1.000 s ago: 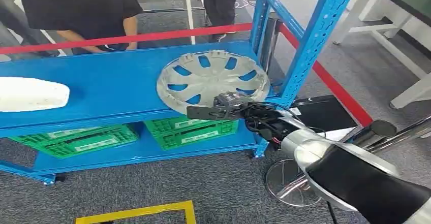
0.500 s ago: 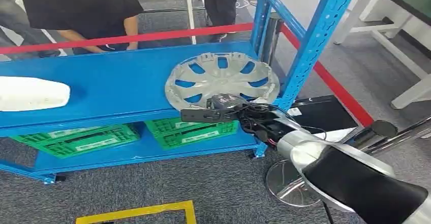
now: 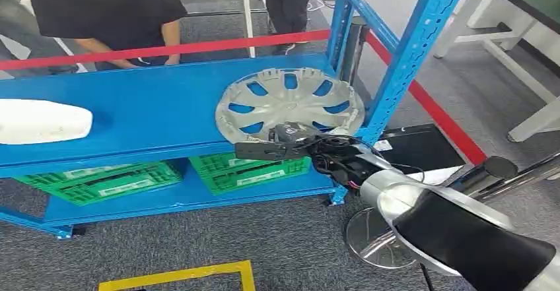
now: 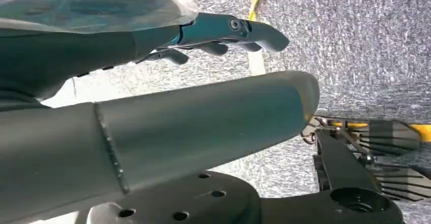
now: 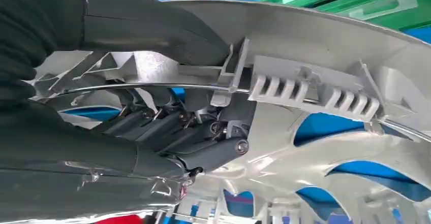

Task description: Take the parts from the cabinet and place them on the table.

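The right hand (image 3: 290,136) is gripping the near rim of the hubcap (image 3: 289,103), thumb over the rim and fingers (image 5: 167,132) curled under it against the ribbed inner face. The hubcap is resting on the upper shelf (image 3: 132,106) of the blue cabinet, close to the right upright (image 3: 403,60), its near edge overhanging the shelf front. Whether it is lifting clear of the shelf cannot be told.

The left hand (image 4: 223,36) is hanging beside the body above the carpet, holding nothing, its fingers loosely curled.

A white part (image 3: 43,121) is lying at the left end of the same shelf, well apart from the hubcap. Green crates (image 3: 251,169) are sitting on the lower shelf. A person (image 3: 105,7) is standing behind the cabinet.

Task status, as a judgement: the grasp is being made; no part is on the table. Remaining: lifting the hubcap out, carrying it to the table, then fetching the white part.
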### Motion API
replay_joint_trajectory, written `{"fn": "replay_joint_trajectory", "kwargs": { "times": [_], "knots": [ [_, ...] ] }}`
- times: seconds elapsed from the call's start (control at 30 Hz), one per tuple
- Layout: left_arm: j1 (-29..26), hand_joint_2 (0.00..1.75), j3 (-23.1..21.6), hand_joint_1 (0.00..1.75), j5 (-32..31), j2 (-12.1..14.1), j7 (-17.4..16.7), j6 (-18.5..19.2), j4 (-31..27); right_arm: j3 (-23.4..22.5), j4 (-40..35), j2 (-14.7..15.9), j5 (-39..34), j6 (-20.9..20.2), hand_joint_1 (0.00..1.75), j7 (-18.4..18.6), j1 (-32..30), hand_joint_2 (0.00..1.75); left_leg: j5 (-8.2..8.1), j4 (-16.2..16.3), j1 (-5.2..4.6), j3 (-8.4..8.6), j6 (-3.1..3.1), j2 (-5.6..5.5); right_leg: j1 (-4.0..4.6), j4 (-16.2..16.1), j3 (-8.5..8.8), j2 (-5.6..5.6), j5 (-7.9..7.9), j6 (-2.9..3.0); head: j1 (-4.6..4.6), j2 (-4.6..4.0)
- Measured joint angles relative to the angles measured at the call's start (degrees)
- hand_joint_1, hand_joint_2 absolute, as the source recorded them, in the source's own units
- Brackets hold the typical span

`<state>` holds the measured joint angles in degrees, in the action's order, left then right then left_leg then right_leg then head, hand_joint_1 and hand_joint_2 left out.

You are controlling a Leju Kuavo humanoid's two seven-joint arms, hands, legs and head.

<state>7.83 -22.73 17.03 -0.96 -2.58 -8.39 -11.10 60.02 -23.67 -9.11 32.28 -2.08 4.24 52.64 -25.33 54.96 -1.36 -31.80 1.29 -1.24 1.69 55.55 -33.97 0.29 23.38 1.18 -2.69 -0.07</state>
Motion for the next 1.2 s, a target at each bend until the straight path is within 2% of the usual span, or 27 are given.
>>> {"fn": "replay_joint_trajectory", "kwargs": {
  "times": [0.03,0.07,0.23,0.47,0.73,0.87,1.0,1.17,1.2],
  "knots": [
    [-0.02,0.00,0.00,0.00,0.09,0.00,0.00,-0.02,0.00,0.00,-0.02,0.00,-0.15,0.46,1.75,-0.02,-0.09,1.75,0.00,0.00,0.00,0.00,0.00,-0.01,0.00,0.00,0.00,0.00,0.00,0.00,0.00,0.00],
    [-0.04,1.75,0.00,0.00,0.20,0.00,0.02,-0.07,0.00,0.00,-0.07,0.00,-0.22,1.03,1.75,-0.04,-0.18,1.75,0.00,0.00,0.00,0.00,0.00,-0.01,0.00,0.00,0.00,-0.01,0.00,0.00,0.00,0.00],
    [-0.16,1.75,0.00,0.00,1.05,0.04,0.72,-0.17,0.00,-0.07,-0.22,0.00,-0.53,3.74,1.75,-0.13,-0.45,1.75,0.01,0.00,0.00,-0.01,0.01,-0.07,0.00,-0.01,0.00,-0.06,0.00,0.00,0.00,0.00],
    [-0.07,1.75,0.00,0.00,1.33,0.24,1.66,1.07,-0.02,-0.13,-0.24,0.24,-0.59,3.76,1.75,-0.09,-0.51,1.75,0.01,0.00,0.00,-0.02,0.01,-0.13,0.00,-0.03,0.01,-0.13,0.02,-0.02,0.00,0.00],
    [0.12,1.75,-0.20,0.00,1.66,0.46,1.18,-0.44,0.00,-0.17,-0.31,0.42,-0.59,3.96,1.75,0.00,-0.57,1.75,0.03,0.00,-0.01,-0.02,0.05,-0.20,-0.01,-0.06,0.06,-0.22,0.02,-0.02,0.00,0.00],
    [0.07,1.75,-0.35,0.00,2.42,0.48,1.29,-0.46,0.00,-0.52,-0.37,0.44,-1.27,8.34,1.75,-2.20,-0.80,1.75,0.04,0.00,-0.02,-0.03,0.05,-0.23,-0.01,-0.07,0.08,-0.26,0.02,-0.02,0.00,0.00],
    [-0.07,1.75,-0.57,0.00,3.10,0.48,1.81,-0.70,0.00,-2.21,-1.22,0.44,-4.28,19.05,1.75,-8.56,-1.62,1.75,0.04,0.00,-0.02,-0.04,0.06,-0.21,-0.02,-0.09,0.08,-0.25,0.01,-0.02,0.00,0.00],
    [-0.09,1.75,-0.63,0.00,3.13,0.48,1.84,-0.70,0.00,-2.49,-1.44,0.44,-4.52,20.10,1.75,-9.24,-1.72,1.75,0.04,0.01,-0.02,-0.04,0.06,-0.21,-0.02,-0.09,0.07,-0.25,0.01,-0.02,0.00,0.00],
    [-0.10,1.75,-0.74,0.00,3.12,0.48,1.90,-0.70,0.00,-3.04,-1.86,0.46,-4.81,22.89,1.75,-10.43,-1.84,1.75,0.04,0.01,-0.02,-0.05,0.06,-0.21,-0.02,-0.10,0.06,-0.25,0.01,-0.02,0.00,-0.02]
  ]
}}
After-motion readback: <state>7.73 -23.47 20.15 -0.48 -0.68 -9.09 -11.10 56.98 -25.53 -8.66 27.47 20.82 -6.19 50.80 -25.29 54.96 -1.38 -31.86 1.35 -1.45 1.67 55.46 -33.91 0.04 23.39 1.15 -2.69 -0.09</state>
